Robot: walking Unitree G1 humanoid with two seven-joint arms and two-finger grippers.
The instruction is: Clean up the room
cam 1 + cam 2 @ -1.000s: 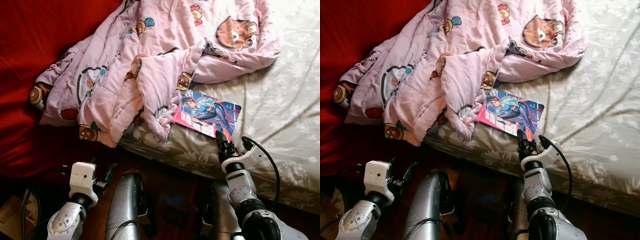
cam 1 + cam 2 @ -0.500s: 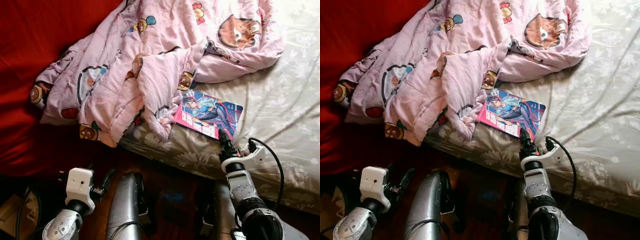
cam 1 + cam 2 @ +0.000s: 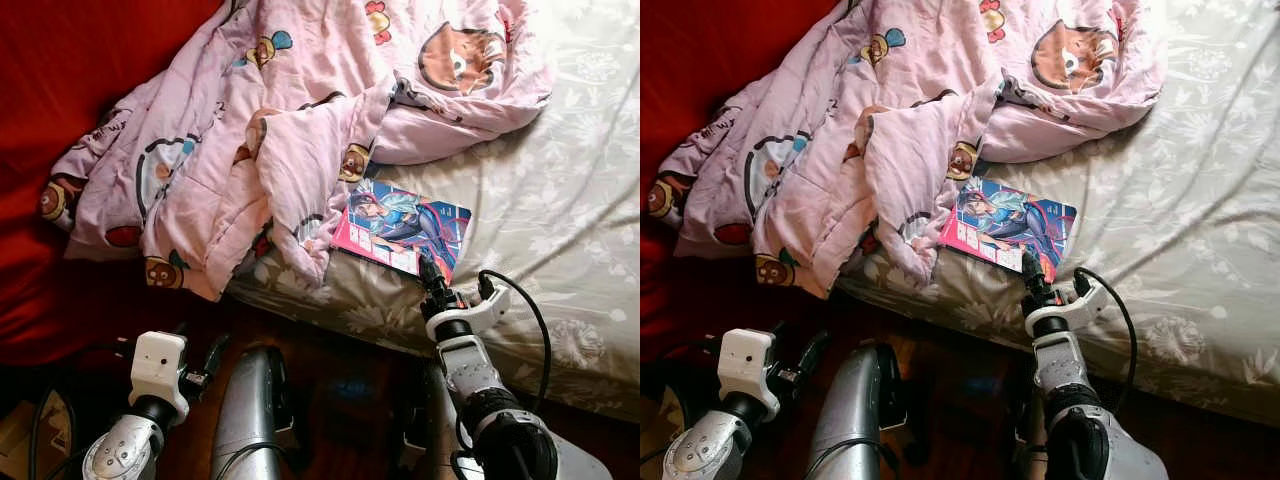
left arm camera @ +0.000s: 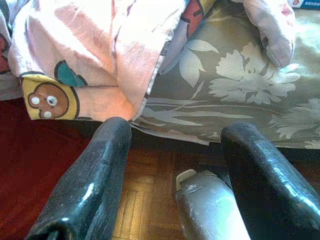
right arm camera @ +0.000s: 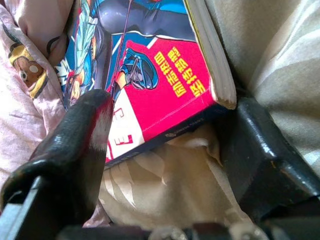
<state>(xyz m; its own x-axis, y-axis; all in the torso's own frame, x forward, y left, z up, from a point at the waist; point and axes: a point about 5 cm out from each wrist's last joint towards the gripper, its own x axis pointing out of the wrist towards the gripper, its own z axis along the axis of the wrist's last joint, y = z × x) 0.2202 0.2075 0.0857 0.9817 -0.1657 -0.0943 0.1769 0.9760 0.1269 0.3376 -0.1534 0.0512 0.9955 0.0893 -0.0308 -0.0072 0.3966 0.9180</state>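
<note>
Now the floral bed sheet (image 3: 560, 200) is carrying a crumpled pink cartoon blanket (image 3: 270, 130), which is crowding the glossy pink-and-blue book (image 3: 400, 227) near the bed edge. Right gripper (image 5: 165, 145) is straddling its corner, fingers spread, not yet clamped; left gripper (image 4: 175, 165) is hanging open below.

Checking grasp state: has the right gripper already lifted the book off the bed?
No. The book lies flat on the bedsheet, with the right gripper open around its near corner.
</note>
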